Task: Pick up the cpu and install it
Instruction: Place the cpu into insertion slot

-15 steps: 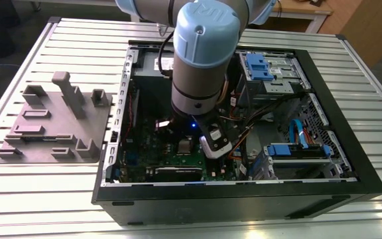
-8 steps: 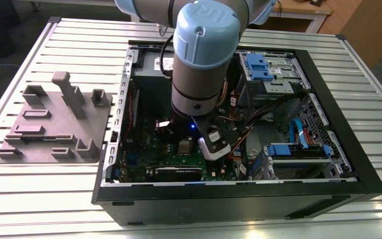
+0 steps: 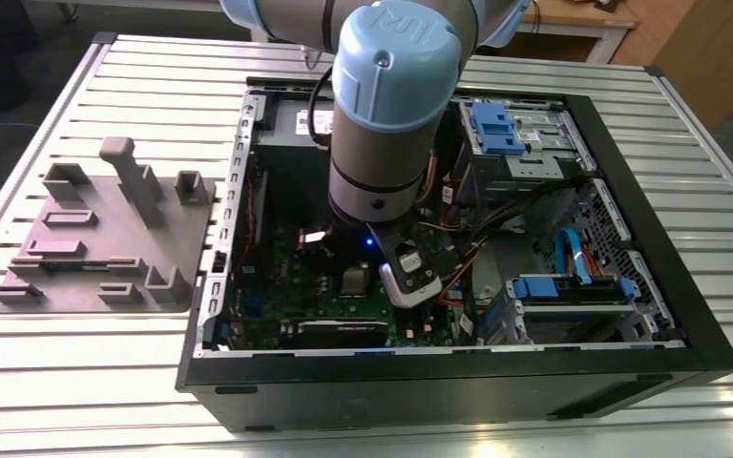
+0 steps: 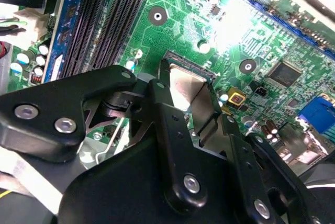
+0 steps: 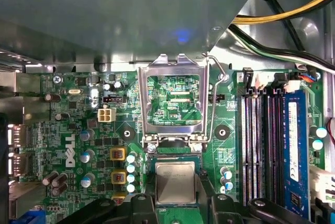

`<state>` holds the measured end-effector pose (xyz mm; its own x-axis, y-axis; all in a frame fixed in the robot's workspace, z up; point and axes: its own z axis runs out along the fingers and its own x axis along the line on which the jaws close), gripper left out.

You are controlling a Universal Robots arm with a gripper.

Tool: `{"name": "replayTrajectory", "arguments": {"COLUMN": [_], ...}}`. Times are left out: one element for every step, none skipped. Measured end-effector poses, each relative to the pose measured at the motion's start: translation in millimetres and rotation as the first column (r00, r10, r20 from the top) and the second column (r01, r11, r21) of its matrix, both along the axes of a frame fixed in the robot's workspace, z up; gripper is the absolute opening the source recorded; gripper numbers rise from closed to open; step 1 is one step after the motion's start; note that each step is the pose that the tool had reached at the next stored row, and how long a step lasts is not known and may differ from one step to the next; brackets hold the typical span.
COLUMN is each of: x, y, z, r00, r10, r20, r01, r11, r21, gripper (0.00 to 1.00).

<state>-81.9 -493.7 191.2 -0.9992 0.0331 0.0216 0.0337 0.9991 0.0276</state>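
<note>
Cpu [image 5: 175, 181] lies low over the green motherboard [image 5: 68, 145], a silvery square with a pale rim, just beside the hinge of the socket frame [image 5: 170, 101]. That frame stands swung up and open, so the board shows through its window. In the second wrist view the same chip shows as a bright metal face against the dark socket edge. The pincer [image 4: 196, 103] straddles it, with black links on either side. Whether the pincer clamps the chip or stands loose around it I cannot tell. Nor can I tell whether the chip already sits in the socket or hangs just above it.

Long dark memory slots [image 5: 261, 145] run beside the socket. In the exterior view the arm [image 3: 386, 114] reaches down into the open computer case [image 3: 469, 382], which lies on a slatted metal desk [image 3: 112, 382]. A grey fixture plate [image 3: 106, 239] rests on the desk toward the exterior view's left, apart from the case.
</note>
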Motion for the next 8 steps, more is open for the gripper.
{"name": "replayTrajectory", "arguments": {"x": [0.0,0.1,0.1,0.0,0.0,0.0,0.0,0.0], "y": [0.0,0.1,0.0,0.0,0.0,0.0,0.0,0.0], "z": [0.3,0.6,1.3,2.4,3.4,4.4,5.4,6.5], "r00": [1.0000,1.0000,1.0000,1.0000,1.0000,1.0000,1.0000,1.0000], "r10": [0.000,0.000,0.000,0.000,0.000,0.000,0.000,0.000], "r20": [0.0001,0.0003,0.0003,0.0000,-0.0001,0.0000,0.0000,-0.0001], "r01": [0.000,0.000,0.000,0.000,0.000,0.000,0.000,0.000], "r11": [1.0000,1.0000,1.0000,1.0000,1.0000,1.0000,1.0000,1.0000], "r21": [0.0001,0.0005,0.0001,0.0000,-0.0001,0.0000,-0.0001,-0.0001], "gripper": [0.41,0.41,0.42,0.42,0.48,0.48,0.48,0.48]}}
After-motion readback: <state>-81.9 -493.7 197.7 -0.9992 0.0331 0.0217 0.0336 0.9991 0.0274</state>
